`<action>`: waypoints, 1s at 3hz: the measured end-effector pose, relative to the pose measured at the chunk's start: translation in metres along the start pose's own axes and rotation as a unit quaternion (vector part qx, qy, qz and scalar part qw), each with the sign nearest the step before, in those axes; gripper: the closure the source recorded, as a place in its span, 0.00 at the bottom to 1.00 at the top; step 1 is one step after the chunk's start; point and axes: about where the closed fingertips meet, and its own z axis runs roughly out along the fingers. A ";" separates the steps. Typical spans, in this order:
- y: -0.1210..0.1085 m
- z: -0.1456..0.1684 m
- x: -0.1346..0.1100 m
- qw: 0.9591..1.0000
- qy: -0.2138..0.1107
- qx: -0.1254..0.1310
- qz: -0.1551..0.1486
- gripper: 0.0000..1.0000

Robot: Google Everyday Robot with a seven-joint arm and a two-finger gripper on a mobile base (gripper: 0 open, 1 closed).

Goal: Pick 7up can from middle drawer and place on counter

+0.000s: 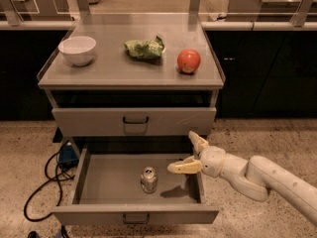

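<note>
The 7up can (pixel 148 179) stands upright in the open middle drawer (pixel 106 186), near the middle of its floor, its shiny pull-tab top facing up. My gripper (pixel 187 152) reaches in from the right on a white arm and hovers over the drawer's right side, to the right of the can and a little above it. Its fingers (pixel 179 168) are spread apart and hold nothing. The counter (pixel 114 69) is the grey cabinet top above the drawers.
On the counter stand a white bowl (pixel 77 50) at the left, a green wrinkly snack bag (pixel 144 48) in the middle and a red apple (pixel 188 61) at the right. The upper drawer (pixel 133 121) is closed. Black cables (pixel 42 180) lie on the floor at the left.
</note>
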 end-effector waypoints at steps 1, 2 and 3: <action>-0.014 0.016 0.016 1.000 0.012 0.012 -0.023 0.00; -0.022 0.017 0.020 0.999 0.020 0.027 -0.024 0.00; -0.015 0.034 0.032 0.999 0.026 0.017 -0.031 0.00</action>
